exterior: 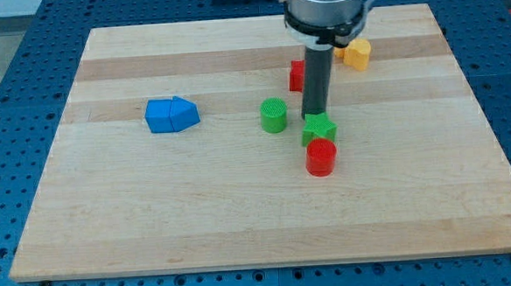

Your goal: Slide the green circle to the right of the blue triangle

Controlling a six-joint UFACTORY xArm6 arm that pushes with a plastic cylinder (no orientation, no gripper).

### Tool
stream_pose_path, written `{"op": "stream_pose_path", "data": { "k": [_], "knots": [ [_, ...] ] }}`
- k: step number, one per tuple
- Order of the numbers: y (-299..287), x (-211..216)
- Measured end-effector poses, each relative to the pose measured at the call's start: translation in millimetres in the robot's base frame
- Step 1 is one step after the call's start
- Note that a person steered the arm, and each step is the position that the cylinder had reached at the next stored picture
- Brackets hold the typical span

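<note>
Nearest you, the red cylinder (321, 158); behind it the green star (319, 128), my tip (314, 116) at its far edge, nothing held. Left of the star, the green circle (273, 115): light, rigid, likely slides; push its right flank toward the blue triangle (184, 114).

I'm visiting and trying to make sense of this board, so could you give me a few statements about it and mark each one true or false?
1. The green circle sits to the view's right of the blue blocks. True.
2. My tip is touching the green circle. False: it is at the green star, apart from the circle.
3. A red cylinder lies just below the green star. True.
4. The yellow block is at the view's bottom left. False: it is near the top right.
5. A red block sits partly behind the rod. True.
</note>
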State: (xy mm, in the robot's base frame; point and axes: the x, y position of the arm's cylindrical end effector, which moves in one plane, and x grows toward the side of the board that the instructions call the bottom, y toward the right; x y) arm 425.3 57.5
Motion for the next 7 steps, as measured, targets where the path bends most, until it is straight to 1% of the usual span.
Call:
{"op": "stream_pose_path", "data": {
  "k": [4,6,7],
  "knots": [
    [-78,0],
    [-91,24],
    [-98,24]
  ]
}}
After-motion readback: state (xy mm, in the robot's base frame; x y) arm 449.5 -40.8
